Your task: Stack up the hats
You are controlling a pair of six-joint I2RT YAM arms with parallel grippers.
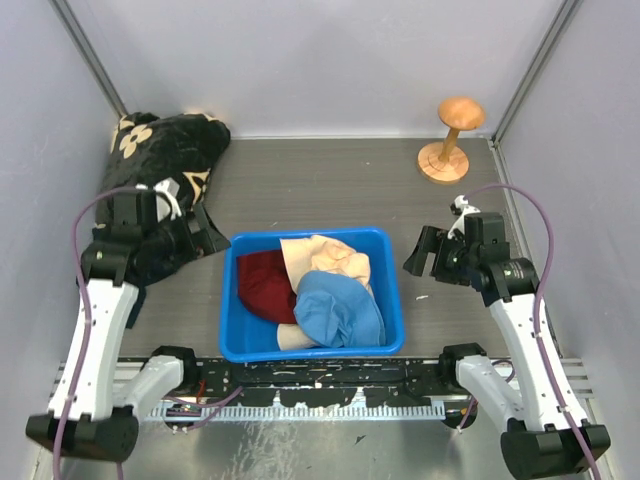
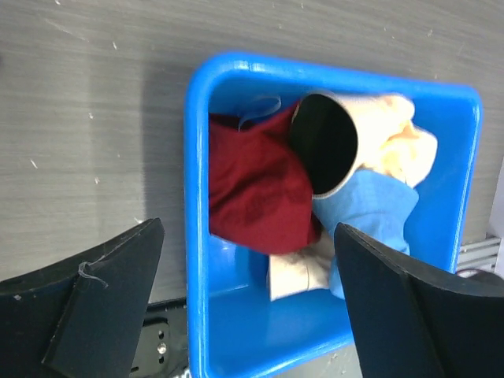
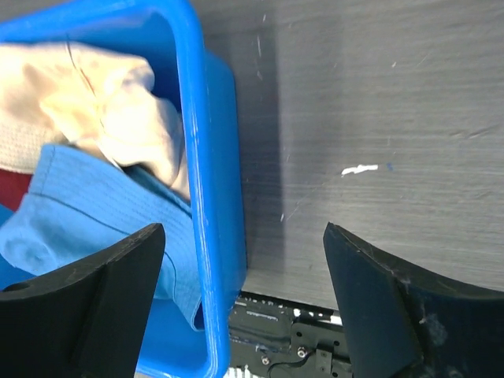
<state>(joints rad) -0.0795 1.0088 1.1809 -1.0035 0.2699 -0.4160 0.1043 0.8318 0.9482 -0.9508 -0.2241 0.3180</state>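
A blue bin [image 1: 312, 350] in the middle of the table holds the hats in a loose pile. A dark red hat [image 1: 262, 285] lies at its left, a cream hat [image 1: 328, 260] at the back, and a light blue hat [image 1: 338, 308] in front. A second cream piece [image 1: 288, 338] peeks out beneath them. My left gripper [image 1: 205, 235] hovers open just left of the bin, holding nothing. In its wrist view the left gripper [image 2: 248, 291] frames the red hat [image 2: 256, 197], cream hat [image 2: 386, 146] and blue hat [image 2: 370, 209]. Right of the bin, my right gripper [image 1: 425, 255] is open and empty; in its own view the right gripper [image 3: 244, 291] straddles the bin's wall [image 3: 206, 157].
A wooden hat stand [image 1: 450, 135] stands at the back right. A black blanket with cream flowers [image 1: 160, 160] lies bunched at the back left, partly under the left arm. Grey walls enclose the table on three sides.
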